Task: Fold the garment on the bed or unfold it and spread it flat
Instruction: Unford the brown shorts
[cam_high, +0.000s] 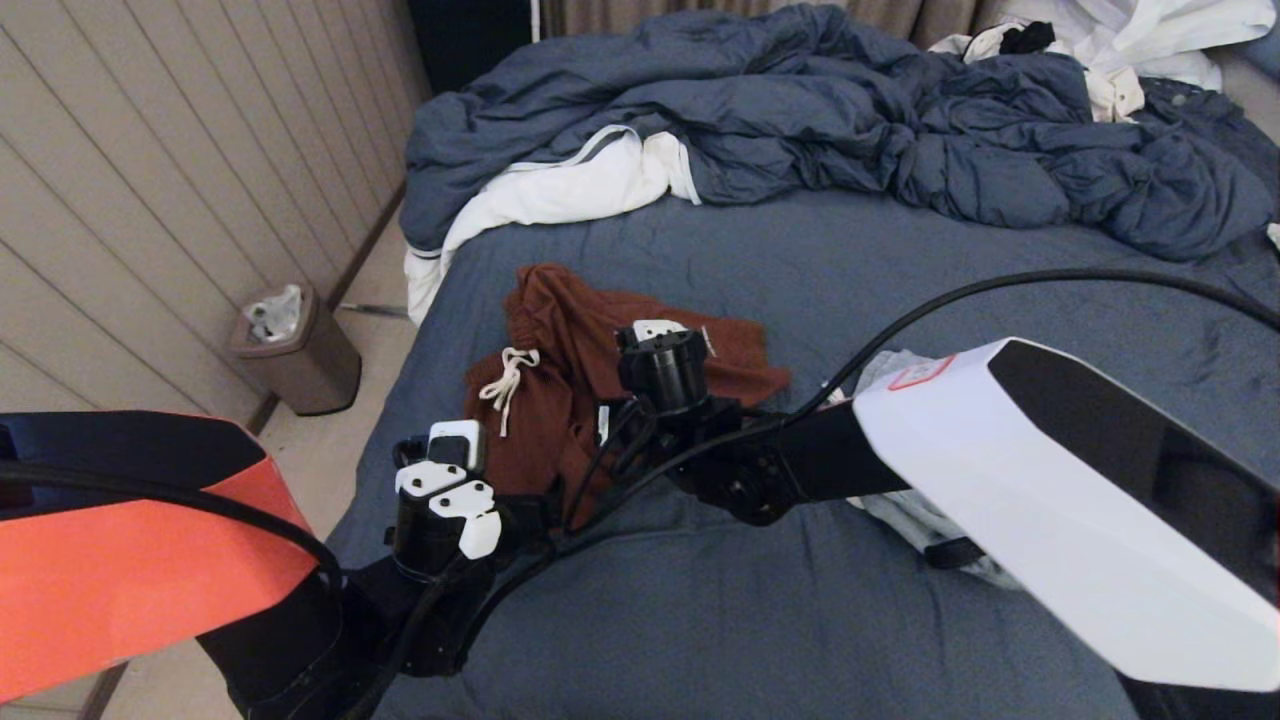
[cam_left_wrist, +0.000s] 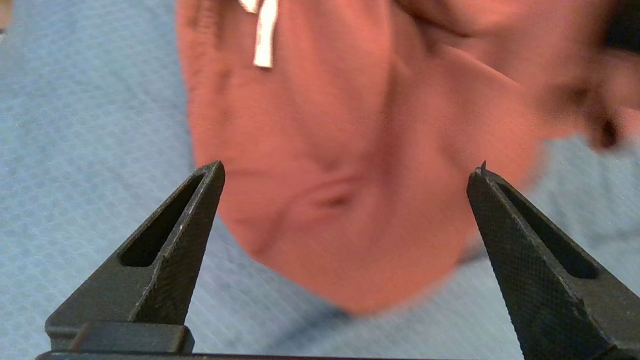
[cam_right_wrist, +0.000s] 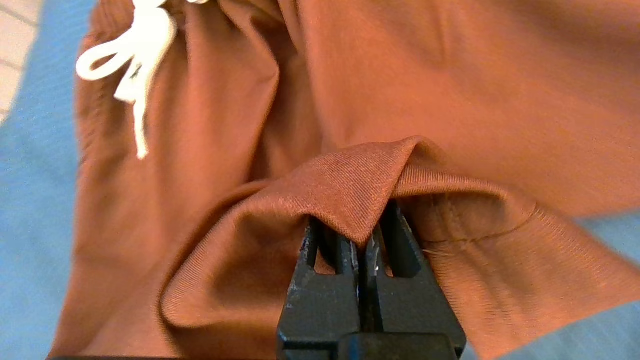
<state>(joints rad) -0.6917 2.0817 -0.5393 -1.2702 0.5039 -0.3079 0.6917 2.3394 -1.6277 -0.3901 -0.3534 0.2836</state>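
Garment (cam_high: 580, 350): rust-brown, white drawstring, crumpled, frame centre-left on bed (cam_high: 700, 620) (blue sheet). R gripper (cam_right_wrist: 367, 240): clamped on a fabric fold. L gripper (cam_left_wrist: 345, 170): jaws wide, nothing held, just above garment edge.

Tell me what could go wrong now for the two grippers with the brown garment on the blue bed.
The right gripper pinches only a small fold of the rust-brown drawstring garment, so the cloth may slip out. The left gripper stands open by the garment's rounded edge and may catch the slate-blue bed sheet too. The white drawstring may snag.
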